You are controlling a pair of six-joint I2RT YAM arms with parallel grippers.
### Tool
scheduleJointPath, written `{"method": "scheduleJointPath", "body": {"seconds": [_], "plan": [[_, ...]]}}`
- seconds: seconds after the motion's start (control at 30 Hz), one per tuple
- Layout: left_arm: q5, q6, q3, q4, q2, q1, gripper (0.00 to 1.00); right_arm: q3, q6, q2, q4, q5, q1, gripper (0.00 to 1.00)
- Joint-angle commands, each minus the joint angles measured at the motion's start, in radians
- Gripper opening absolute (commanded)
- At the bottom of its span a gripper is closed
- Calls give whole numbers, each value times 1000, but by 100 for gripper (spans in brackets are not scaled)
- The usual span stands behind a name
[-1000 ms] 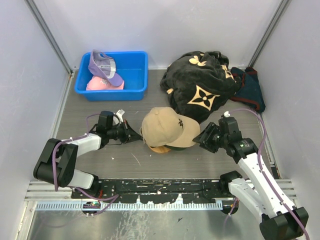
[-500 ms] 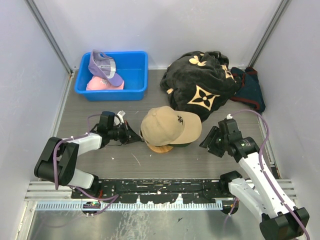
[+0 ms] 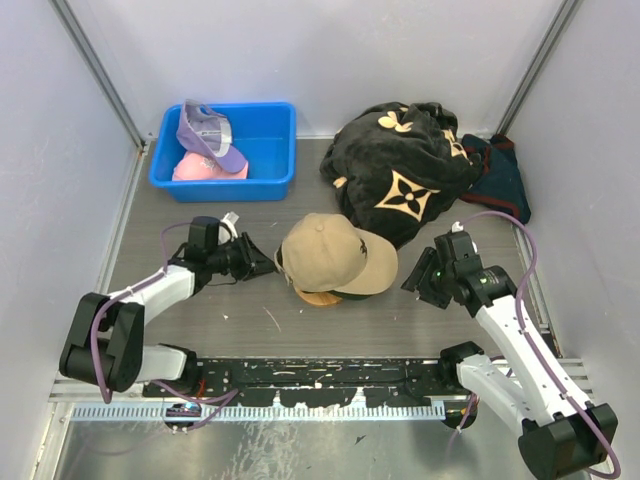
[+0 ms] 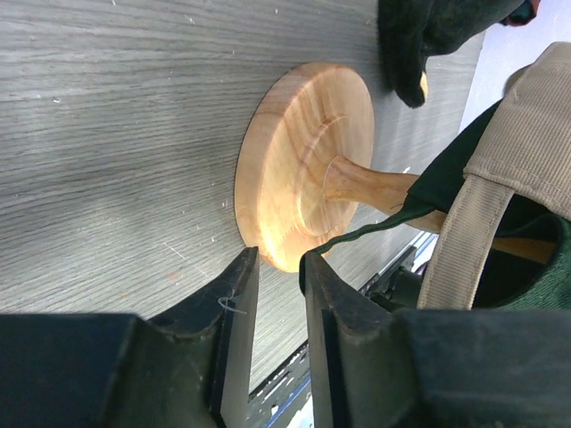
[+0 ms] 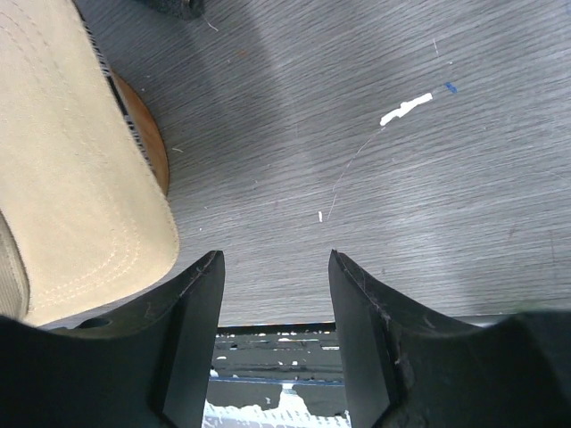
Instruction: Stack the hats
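The tan cap (image 3: 335, 252) sits on top of the dark green cap (image 3: 352, 291), both on the wooden stand (image 3: 318, 297) at mid table. The lavender cap (image 3: 205, 130) and pink cap (image 3: 192, 170) lie in the blue bin (image 3: 270, 182). My left gripper (image 3: 262, 263) is just left of the stack, its jaws a narrow gap apart and empty. In the left wrist view its tips (image 4: 278, 259) sit by the stand's base (image 4: 303, 160) and the green cap's edge (image 4: 526, 267). My right gripper (image 3: 415, 280) is open and empty, right of the tan brim (image 5: 71, 178).
The large black cloth with tan flower marks (image 3: 400, 170) is heaped behind the stack. A dark cloth (image 3: 500, 178) lies at the far right. Grey walls close in both sides. The black rail (image 3: 320, 375) runs along the near edge.
My left gripper has drawn back to the left, off the caps. My right gripper has pulled away to the right of the brim. The tan cap has turned slightly on the stand.
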Motion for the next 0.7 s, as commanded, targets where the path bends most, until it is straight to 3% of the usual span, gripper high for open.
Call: {"method": "scheduleJointPath", "body": {"seconds": [0.0, 0.37, 0.67], "plan": [[-6, -8, 17, 10, -44, 16, 37, 36, -20, 16, 36, 14, -3, 56], [5, -21, 1, -10, -125, 78, 52, 33, -22, 53, 76, -7, -3, 56], [15, -40, 50, -27, -156, 119, 53, 29, -22, 67, 92, -20, -3, 56]]}}
